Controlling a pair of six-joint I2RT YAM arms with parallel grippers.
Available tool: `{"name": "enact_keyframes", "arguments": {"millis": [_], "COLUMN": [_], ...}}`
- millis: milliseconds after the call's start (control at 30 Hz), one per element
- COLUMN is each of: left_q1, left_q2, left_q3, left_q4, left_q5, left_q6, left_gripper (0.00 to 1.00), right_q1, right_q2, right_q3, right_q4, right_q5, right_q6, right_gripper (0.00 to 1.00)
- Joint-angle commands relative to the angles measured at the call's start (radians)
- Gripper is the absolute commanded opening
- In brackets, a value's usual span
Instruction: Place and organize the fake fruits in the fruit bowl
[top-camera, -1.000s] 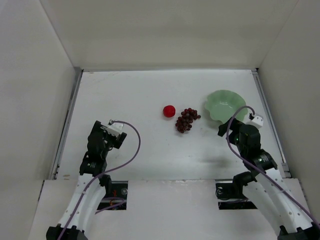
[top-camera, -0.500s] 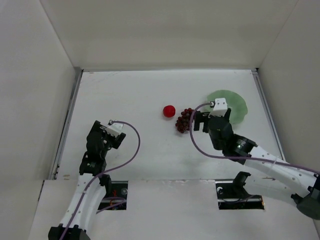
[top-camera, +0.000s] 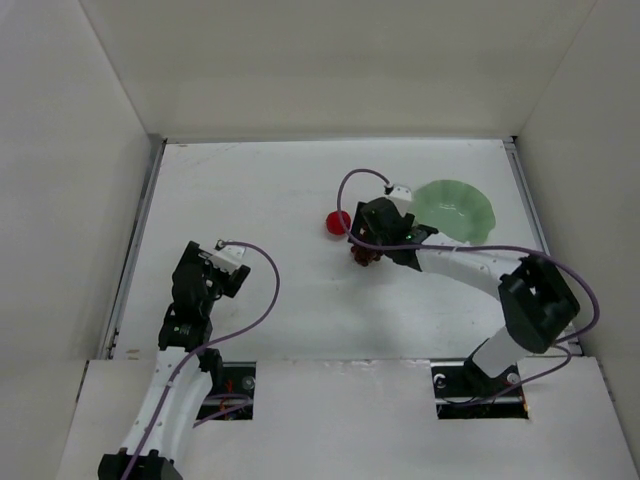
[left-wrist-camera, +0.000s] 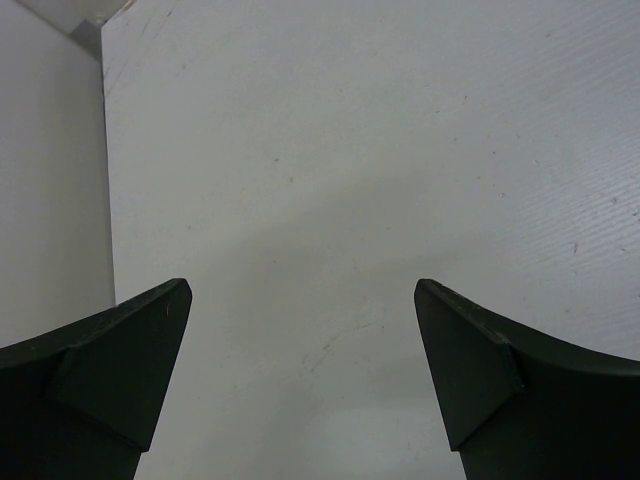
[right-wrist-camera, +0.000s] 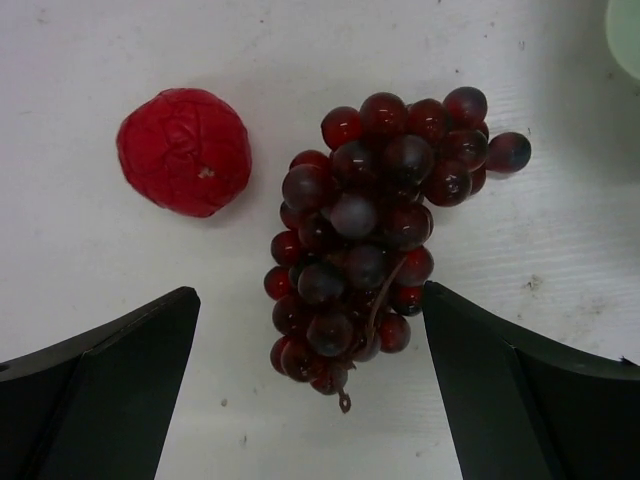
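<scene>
The small red round fruit (top-camera: 336, 221) lies mid-table, with the bunch of dark maroon grapes (top-camera: 362, 257) just right of it. The pale green scalloped fruit bowl (top-camera: 456, 208) stands to their right and holds nothing. My right gripper (top-camera: 368, 238) hovers over the grapes and covers most of them. In the right wrist view it (right-wrist-camera: 308, 295) is open, its jaws either side of the lower end of the grapes (right-wrist-camera: 370, 230), not touching them. The red fruit (right-wrist-camera: 185, 150) lies up and left. My left gripper (top-camera: 203, 262) is open and empty over bare table (left-wrist-camera: 300, 290).
White walls enclose the table on the left, back and right. A metal rail (top-camera: 137, 240) runs along the left edge. A sliver of the bowl's rim (right-wrist-camera: 630, 30) shows at the top right corner of the right wrist view.
My right arm has swung left, from beside the bowl to over the grapes. The fruits, the bowl and my left arm have not moved.
</scene>
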Motion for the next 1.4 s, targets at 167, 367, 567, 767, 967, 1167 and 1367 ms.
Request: {"name": "enact_keyframes", "arguments": {"millis": [167,367,567,767,967,1167,1367], "left_q1": [0.015,0.023,0.023,0.011,-0.051,-0.063,-0.052], "left_q2": [-0.016,-0.018,-0.012,0.005,0.051,0.066,0.054], "left_q3": [-0.002,-0.003,0.001,0.006,0.017,0.007,0.003], "left_q4": [0.031,0.029,0.032,0.038,0.057,0.083,0.069], "left_q5": [0.031,0.034,0.034,0.034,0.034,0.034,0.034], "left_q6": [0.002,0.002,0.002,0.002,-0.006,-0.014,-0.006], "left_gripper": [0.98,0.98,0.98,0.98,0.98,0.99,0.99], "right_q1": [-0.051,-0.046,-0.02,-0.006,-0.231,-0.543,-0.626], "right_q2": [0.179,0.268,0.115,-0.139,-0.319,-0.305,-0.238], "right_q3": [0.113,0.116,0.125,0.171,0.101,-0.047,-0.048], "right_q4": [-0.033,0.025,-0.018,-0.11,-0.116,0.02,0.13], "right_q5": [-0.037,-0.15,-0.055,0.096,0.147,-0.184,-0.275], "right_q6": [0.071,0.024,-0.032,-0.12,-0.24,-0.269,-0.323], "right_gripper": [1.0,0.41,0.01,0.01,0.04,0.11,0.26]}}
